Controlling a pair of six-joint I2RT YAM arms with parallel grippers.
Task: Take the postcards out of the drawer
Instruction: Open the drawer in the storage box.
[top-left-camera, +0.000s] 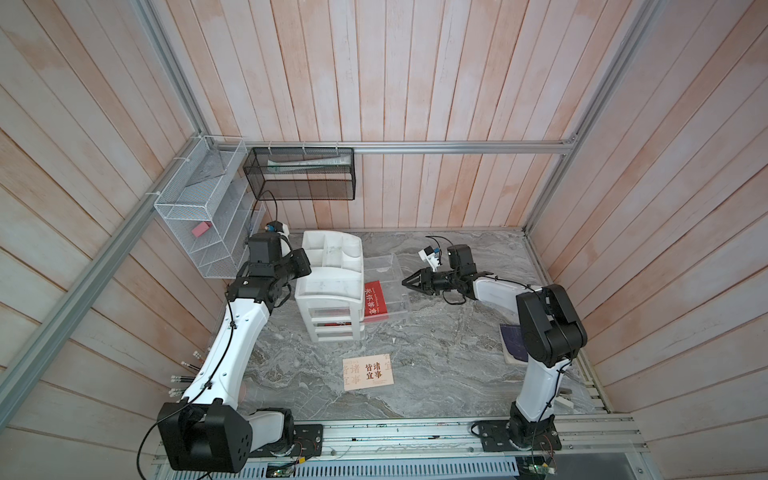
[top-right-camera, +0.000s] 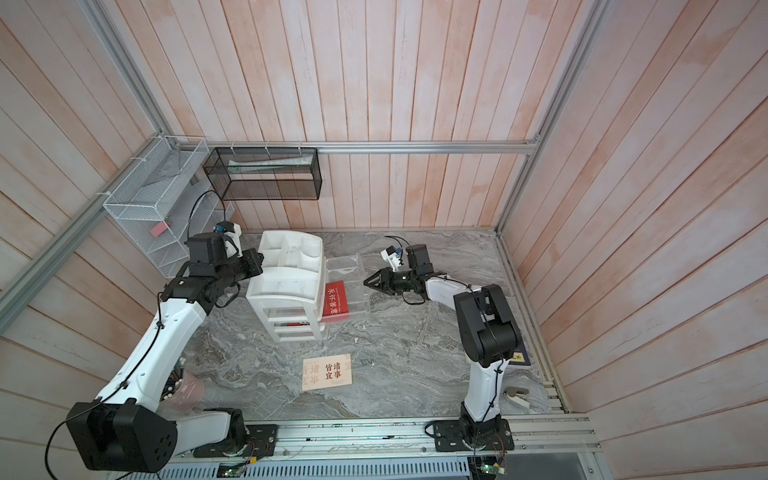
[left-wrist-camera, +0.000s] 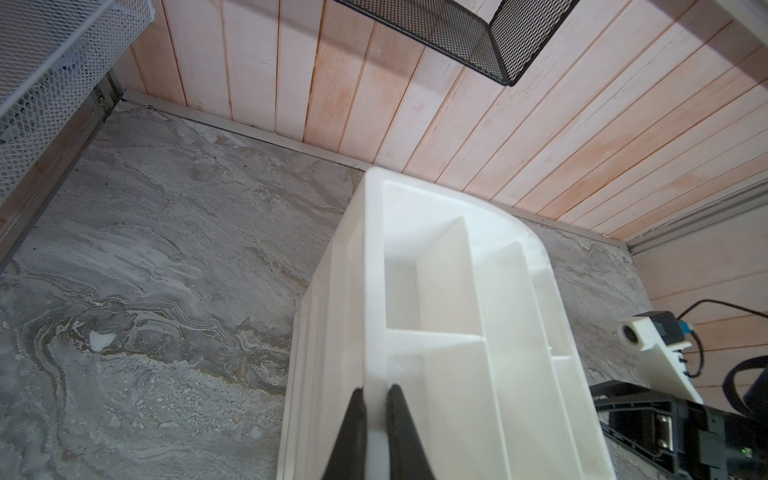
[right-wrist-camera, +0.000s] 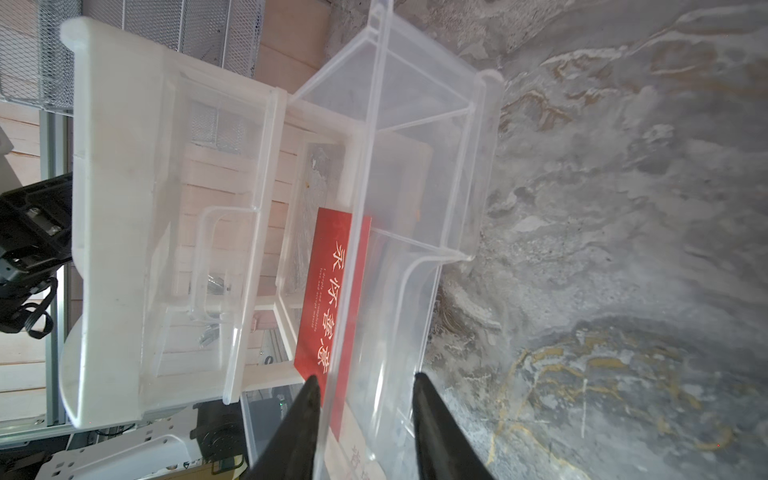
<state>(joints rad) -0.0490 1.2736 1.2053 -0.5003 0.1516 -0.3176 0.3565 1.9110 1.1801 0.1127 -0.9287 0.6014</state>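
- The left gripper (left-wrist-camera: 376, 397) is pinched tight on the top wall of the white organizer (top-left-camera: 328, 274). It looks like it's just pinning the thing down so it can't slide.
- Over from that, the cream postcard (top-left-camera: 368, 372) is already out. It's lying flat on the table (top-left-camera: 449, 374) in front of the organizer, well apart from both arms.
- The clear drawer (top-left-camera: 392, 268) is pulled out toward the right arm. A red postcard (right-wrist-camera: 332, 291) lies flat inside, partly tucked back toward the organizer, and both top views show it.
- A scrap of red (top-left-camera: 336, 323) also shows lower in the organizer, but it's too small to tell if that's another card.
- The right gripper (top-left-camera: 404, 282) hovers just beside the drawer's outer end with its jaws partway apart and nothing in them. In the right wrist view the drawer's clear wall runs between the fingertips (right-wrist-camera: 309, 399).
- Step in hand, best guess: one card is done and the red one in the drawer is next.
- The next move calls for the right gripper to clear the wall, dip into the drawer and catch the card's edge.
- That's fiddly, since it's a thin card lying flat on slick plastic. Nudging it up against a wall first could help, with the left one keeping the organizer put.
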